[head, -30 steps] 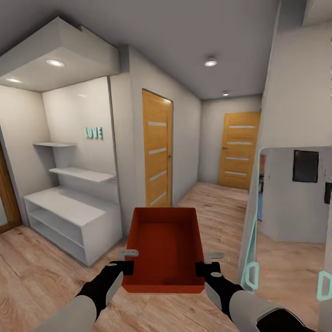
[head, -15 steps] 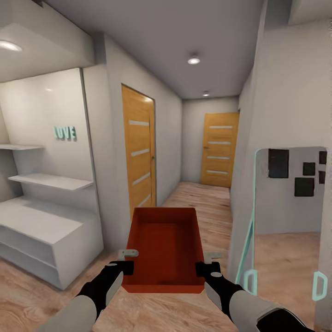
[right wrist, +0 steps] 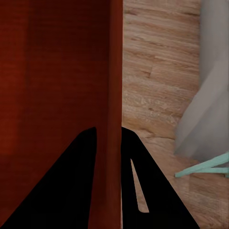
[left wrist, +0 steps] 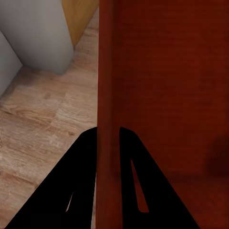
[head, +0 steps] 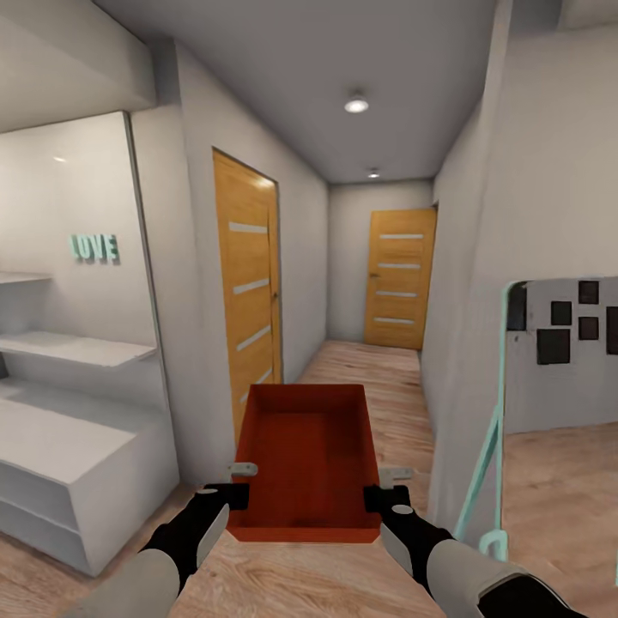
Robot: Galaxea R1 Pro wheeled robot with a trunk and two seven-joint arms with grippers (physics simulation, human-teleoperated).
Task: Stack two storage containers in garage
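Orange-red storage container [head: 306, 463] is riding level in front of the robot, open top up, its near corners pinched from either side. The left end effector [head: 233, 496] is clamping the container's left wall, and the left wrist view is showing one dark finger on each face of that wall [left wrist: 109, 143]. The right end effector [head: 379, 498] is doing the same on the right wall, its fingers straddling the thin red edge [right wrist: 113, 143]. Gripping both sides at once is likely what is keeping the long box from tipping while the base is travelling, and holding it low and close is leaving the corridor ahead visible over its rim.

Nothing is lying inside the box. It is hanging above light wood plank flooring [head: 369, 378], so the carry to the garage is judged to be under way, with no concrete floor in sight yet.

Farther out, an orange-brown door [head: 247, 292] is standing in the left wall and a second one [head: 399, 279] is closing the far end of the hallway. On the left, white built-in shelves [head: 73, 348] are sitting in an alcove whose back wall is carrying pale teal letters reading "LOVE" [head: 94, 248]. On the right, a teal-framed mirror [head: 558, 378] is leaning against the wall.
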